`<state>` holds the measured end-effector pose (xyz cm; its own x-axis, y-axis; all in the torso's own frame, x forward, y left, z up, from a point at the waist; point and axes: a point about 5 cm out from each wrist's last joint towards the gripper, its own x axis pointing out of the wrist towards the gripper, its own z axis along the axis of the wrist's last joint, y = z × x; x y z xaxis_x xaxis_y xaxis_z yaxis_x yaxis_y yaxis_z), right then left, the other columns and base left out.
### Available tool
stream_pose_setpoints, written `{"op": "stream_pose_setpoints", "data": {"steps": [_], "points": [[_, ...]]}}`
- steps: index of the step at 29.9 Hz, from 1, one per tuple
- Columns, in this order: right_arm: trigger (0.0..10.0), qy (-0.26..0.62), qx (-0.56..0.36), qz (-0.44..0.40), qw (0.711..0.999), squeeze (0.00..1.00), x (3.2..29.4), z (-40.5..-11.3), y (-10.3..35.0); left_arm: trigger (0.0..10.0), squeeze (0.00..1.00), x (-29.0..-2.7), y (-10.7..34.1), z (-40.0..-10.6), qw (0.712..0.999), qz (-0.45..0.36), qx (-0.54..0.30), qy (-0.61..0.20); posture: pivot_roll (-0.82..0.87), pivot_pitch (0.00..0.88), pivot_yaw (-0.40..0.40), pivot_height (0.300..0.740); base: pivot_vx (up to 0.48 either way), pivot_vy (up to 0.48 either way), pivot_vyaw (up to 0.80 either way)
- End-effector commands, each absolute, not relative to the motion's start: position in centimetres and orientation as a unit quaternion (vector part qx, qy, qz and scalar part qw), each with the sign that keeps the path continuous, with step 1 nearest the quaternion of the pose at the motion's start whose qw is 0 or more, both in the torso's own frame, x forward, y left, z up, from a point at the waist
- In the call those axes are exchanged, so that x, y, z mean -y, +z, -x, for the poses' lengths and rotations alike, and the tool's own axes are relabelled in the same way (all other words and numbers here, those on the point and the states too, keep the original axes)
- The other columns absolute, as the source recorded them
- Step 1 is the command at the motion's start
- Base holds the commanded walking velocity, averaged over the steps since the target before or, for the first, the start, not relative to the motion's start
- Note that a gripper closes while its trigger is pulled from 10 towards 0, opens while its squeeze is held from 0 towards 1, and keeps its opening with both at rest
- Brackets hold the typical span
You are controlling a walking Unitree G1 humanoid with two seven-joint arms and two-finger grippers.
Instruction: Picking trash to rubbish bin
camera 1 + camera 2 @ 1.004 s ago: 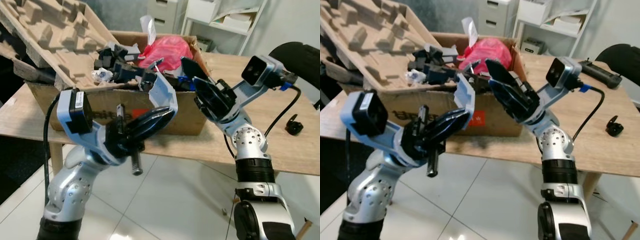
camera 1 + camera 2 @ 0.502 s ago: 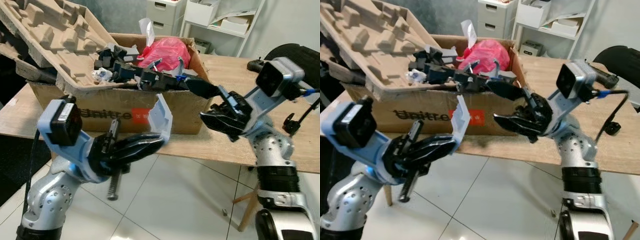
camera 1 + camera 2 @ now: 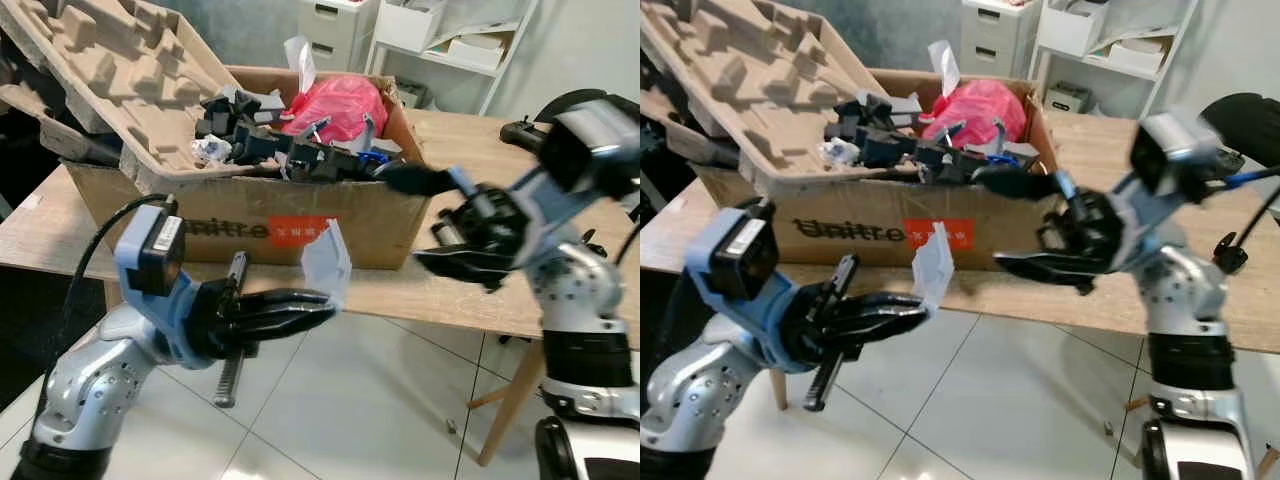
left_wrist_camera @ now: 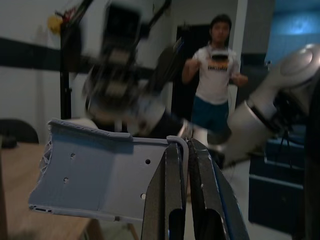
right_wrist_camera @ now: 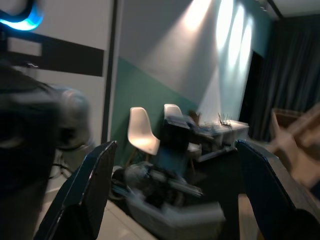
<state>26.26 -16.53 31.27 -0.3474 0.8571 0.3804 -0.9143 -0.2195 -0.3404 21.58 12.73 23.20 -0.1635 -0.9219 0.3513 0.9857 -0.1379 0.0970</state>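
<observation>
Left gripper [image 3: 325,297] lower than a second ago, off the cardboard box [image 3: 395,215], fingers still pinching pale plastic piece [image 3: 328,262] over floor. Right gripper [image 3: 430,222] swung aside, fingers spread, empty. Trash not binned; carry apparently resuming toward another drop point.

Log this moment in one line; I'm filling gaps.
left gripper: shut on grey plastic piece | right gripper: open, empty | cardboard box: full

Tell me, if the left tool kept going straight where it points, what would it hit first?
Probably the right tool: the left tool, pinching a pale blue plastic piece, points towards it, though depth is unclear.
</observation>
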Motion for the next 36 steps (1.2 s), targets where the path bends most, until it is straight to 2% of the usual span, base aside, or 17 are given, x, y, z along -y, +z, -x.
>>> {"op": "stream_pose_setpoints", "data": {"steps": [1,2,3,4,6,7,8,9,11,12,13,15,21,25,31,36], "points": [[10.0,0.808,0.277,-0.008,0.52,0.0,16.3,-24.4,32.9,10.0,0.0,-13.1,22.7,-21.4,0.631,0.101,0.128,-0.758,0.12,0.082,-0.04,0.74,0.0,0.0,0.0],[10.0,0.808,0.277,-0.008,0.52,0.0,16.3,-24.4,32.9,10.0,0.0,-13.1,22.7,-21.4,0.631,0.101,0.128,-0.758,0.12,0.082,-0.04,0.74,0.0,0.0,0.0],[10.0,0.83,0.243,0.041,0.5,0.0,15.5,-23.7,32.9,10.0,0.0,-13.2,22.5,-21.4,0.625,0.102,0.117,-0.765,0.12,0.083,-0.041,0.74,0.0,0.0,0.0],[10.0,0.83,0.243,0.041,0.5,0.0,15.5,-23.7,32.9,10.0,0.0,-13.2,22.5,-21.4,0.625,0.102,0.117,-0.765,0.12,0.083,-0.041,0.74,0.0,0.0,0.0],[10.0,0.843,0.184,0.102,0.496,0.0,14.3,-23.5,32.1,10.0,0.0,-13.0,22.4,-21.6,0.62,0.1,0.111,-0.77,0.12,0.085,-0.041,0.74,0.0,0.0,0.0],[10.0,0.84,0.147,0.148,0.501,0.0,13.6,-23.7,31.4,10.0,0.0,-12.9,22.4,-21.7,0.62,0.098,0.111,-0.771,0.11,0.086,-0.043,0.74,0.0,0.0,0.0],[10.0,0.84,0.147,0.148,0.501,0.0,13.6,-23.7,31.4,10.0,0.0,-12.9,22.4,-21.7,0.62,0.098,0.111,-0.771,0.11,0.086,-0.043,0.74,0.0,0.0,0.0],[10.0,0.826,0.111,0.208,0.513,0.0,13.0,-24.4,30.4,10.0,0.0,-12.6,22.4,-21.8,0.617,0.094,0.112,-0.773,0.12,0.085,-0.046,0.74,0.0,0.0,0.0],[10.0,0.826,0.111,0.208,0.513,0.0,13.0,-24.4,30.4,10.0,0.0,-12.6,22.4,-21.8,0.617,0.094,0.112,-0.773,0.12,0.085,-0.046,0.74,0.0,0.0,0.0],[10.0,0.804,0.085,0.269,0.524,0.0,12.6,-25.5,29.6,10.0,0.0,-12.3,22.4,-21.9,0.614,0.092,0.115,-0.775,0.12,0.083,-0.051,0.74,0.0,0.0,0.0],[10.0,0.804,0.085,0.269,0.524,0.0,12.6,-25.5,29.6,10.0,0.0,-12.3,22.4,-21.9,0.614,0.092,0.115,-0.775,0.12,0.083,-0.051,0.74,0.0,0.0,0.0],[10.0,0.774,0.059,0.346,0.527,0.0,12.2,-27.0,28.9,10.0,0.0,-11.8,22.6,-22.1,0.606,0.09,0.12,-0.781,0.11,0.083,-0.059,0.74,0.0,0.0,0.0],[10.0,0.762,0.071,0.379,0.52,0.0,12.0,-27.5,29.3,10.0,0.0,-11.2,22.5,-22.0,0.598,0.092,0.121,-0.787,0.11,0.083,-0.064,0.74,0.0,0.0,0.0],[10.0,0.75,0.07,0.423,0.503,0.0,11.9,-27.7,29.2,10.0,0.0,-10.9,22.3,-21.9,0.595,0.098,0.122,-0.789,0.11,0.083,-0.068,0.74,0.0,0.0,0.0],[10.0,0.753,0.107,0.433,0.484,0.0,11.0,-27.4,29.7,10.0,0.0,-10.6,22.2,-21.9,0.59,0.101,0.123,-0.792,0.1,0.079,-0.069,0.74,0.0,0.0,0.0],[10.0,0.756,0.12,0.429,0.48,0.0,10.9,-27.2,30.0,10.0,0.0,-10.4,22.2,-21.9,0.586,0.103,0.123,-0.794,0.1,0.074,-0.067,0.74,0.0,0.0,0.0]]}}
